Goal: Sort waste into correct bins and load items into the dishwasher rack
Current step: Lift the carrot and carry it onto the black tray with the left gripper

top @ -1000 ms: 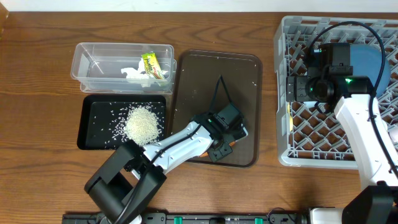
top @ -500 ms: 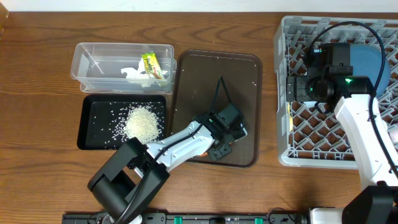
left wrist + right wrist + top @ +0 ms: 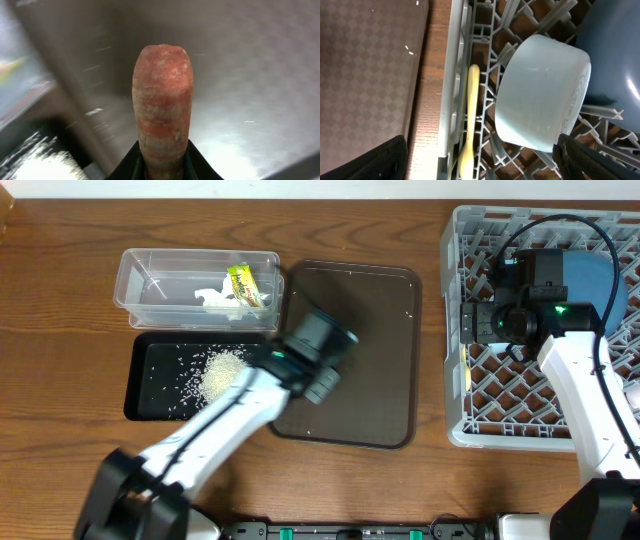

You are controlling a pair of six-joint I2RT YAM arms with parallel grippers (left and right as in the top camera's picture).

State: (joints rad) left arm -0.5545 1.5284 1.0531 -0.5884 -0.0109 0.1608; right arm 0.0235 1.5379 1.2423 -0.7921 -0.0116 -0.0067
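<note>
The left gripper (image 3: 162, 169) pinches the base of the small orange carrot-like stick (image 3: 162, 100). The stick's long axis runs straight out from the jaws, blunt end pointing away from the wrist, over the dark brown tray (image 3: 250, 75) near the black tray (image 3: 140, 405) of rice (image 3: 212, 378). The right gripper (image 3: 485, 160), spread wide, hangs over the dishwasher rack (image 3: 455, 100) above the light blue cup (image 3: 545, 100) and cream spoon (image 3: 470, 120).

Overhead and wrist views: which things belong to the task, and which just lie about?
Job: clear plastic tub, shallow black tray, crumpled white tissue, yellow-green wrapper, white rice, orange carrot stick, grey plastic rack, dark blue dish, light blue cup, cream plastic spoon, large dark brown tray.
Lying about: nothing.
</note>
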